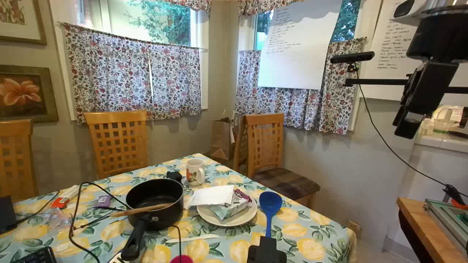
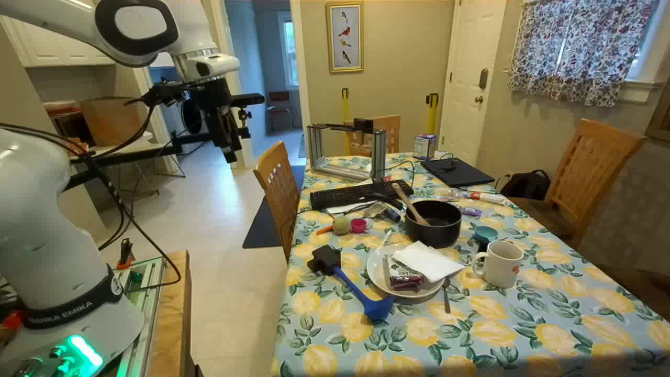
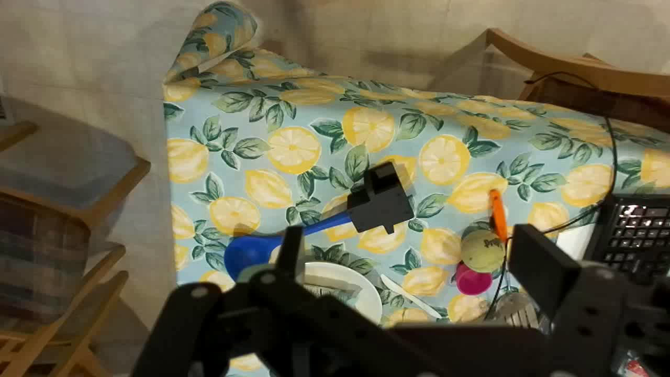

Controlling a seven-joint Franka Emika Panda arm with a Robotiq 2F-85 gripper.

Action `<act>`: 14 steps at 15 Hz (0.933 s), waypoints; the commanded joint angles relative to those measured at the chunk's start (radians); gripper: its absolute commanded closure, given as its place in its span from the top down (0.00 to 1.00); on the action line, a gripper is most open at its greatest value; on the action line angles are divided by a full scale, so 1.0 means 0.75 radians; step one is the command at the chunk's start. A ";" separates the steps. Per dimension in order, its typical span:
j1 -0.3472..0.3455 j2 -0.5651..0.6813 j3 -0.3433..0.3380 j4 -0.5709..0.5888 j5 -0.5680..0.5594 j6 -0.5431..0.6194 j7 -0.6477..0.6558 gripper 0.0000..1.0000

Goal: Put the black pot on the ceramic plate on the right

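The black pot point(image 1: 171, 215) stands on the table in both exterior views, with its black wall point(image 2: 434, 236) facing the camera. A wooden spoon point(image 2: 411, 204) leans over its rim. The pot is hidden in the wrist view. The pale ceramic plate point(image 1: 245, 218) is beside it, and it also shows in an exterior view point(image 2: 374, 272) and partly in the wrist view point(image 3: 367, 293). A wrapped packet point(image 1: 232, 208) and a white paper point(image 2: 426, 261) lie on the plate. My gripper point(image 3: 416, 248) is open and empty, high up beside the table.
A blue ladle with a black block point(image 2: 348, 280) lies beside the plate. A mug point(image 2: 503, 264), a teal cup point(image 2: 486, 234), a pink cup point(image 2: 358, 225), a white knife point(image 3: 411, 297) and a keyboard point(image 2: 356, 193) are on the table. Chairs point(image 2: 280, 193) stand around it.
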 commanded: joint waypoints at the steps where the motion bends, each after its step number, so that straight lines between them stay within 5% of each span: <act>1: 0.006 0.001 -0.007 0.002 -0.006 -0.003 0.004 1.00; 4: 0.003 0.063 -0.051 0.023 -0.016 0.017 -0.081 1.00; 11: 0.021 0.432 -0.406 0.276 -0.011 -0.062 -0.749 1.00; 14: -0.028 0.613 -0.424 0.432 0.021 0.064 -0.660 1.00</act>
